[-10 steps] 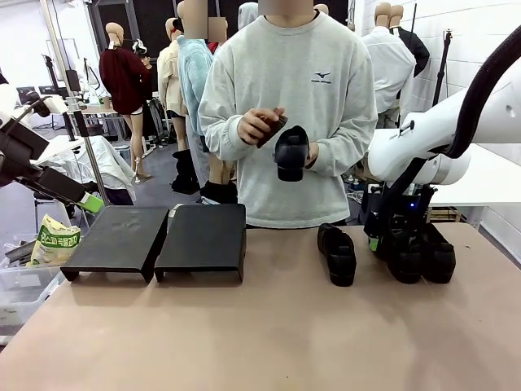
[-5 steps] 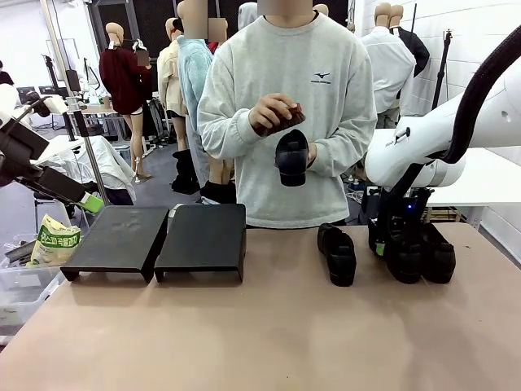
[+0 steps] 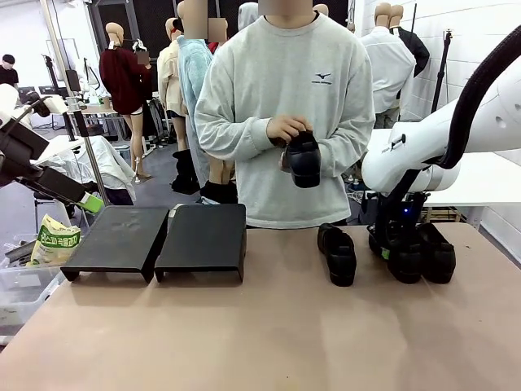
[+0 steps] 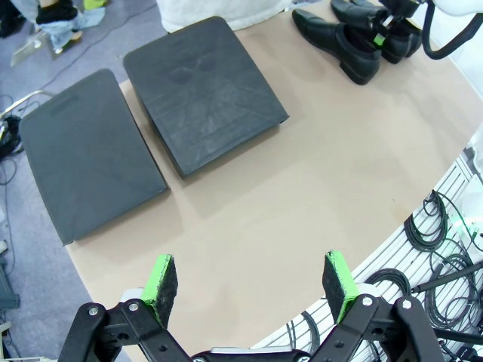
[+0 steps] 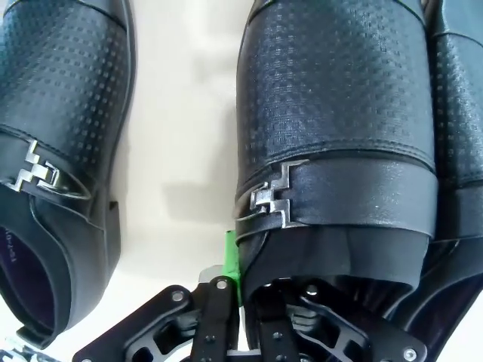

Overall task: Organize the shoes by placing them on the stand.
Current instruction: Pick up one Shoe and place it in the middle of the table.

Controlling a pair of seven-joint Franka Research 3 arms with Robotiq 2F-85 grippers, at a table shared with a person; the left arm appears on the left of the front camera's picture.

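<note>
**Front view:** Shows right pincer (image 3: 397, 247) down on gripped shoe (image 3: 405, 269), jaws gone from wide to clamped inside the last second. Reads as pick started, lift not yet done. Puts outer shoe (image 3: 440, 257) tight against it on the robot's right. Puts lone shoe (image 3: 338, 257) near but apart, toward stand (image 3: 203, 236). Stand is two flat matte black platforms side by side, nothing on them, so no placement done so far. Also shows person's hand (image 3: 286, 128) regripped on top of held shoe (image 3: 305, 161), shifted slightly since a second ago.

**Left wrist view:** Shows left pincer (image 4: 249, 275) spread wide and empty, hovering over the near edge of the tan desk (image 4: 302, 188), no change over the last second. Platform tops look faintly creased and rubbery.

**Right wrist view:** Confirms grip at the collar of the gripped shoe, with green pad (image 5: 230, 256) pressed on the outside wall. Cannot tell where the other finger sits, likely inside the opening. Upper is perforated leather-look black with a smooth strap and a silver zigzag buckle, stiff and rounded. Neighbour on one side touches, so could drag on lift. Bare desk shows on the other side.
</note>
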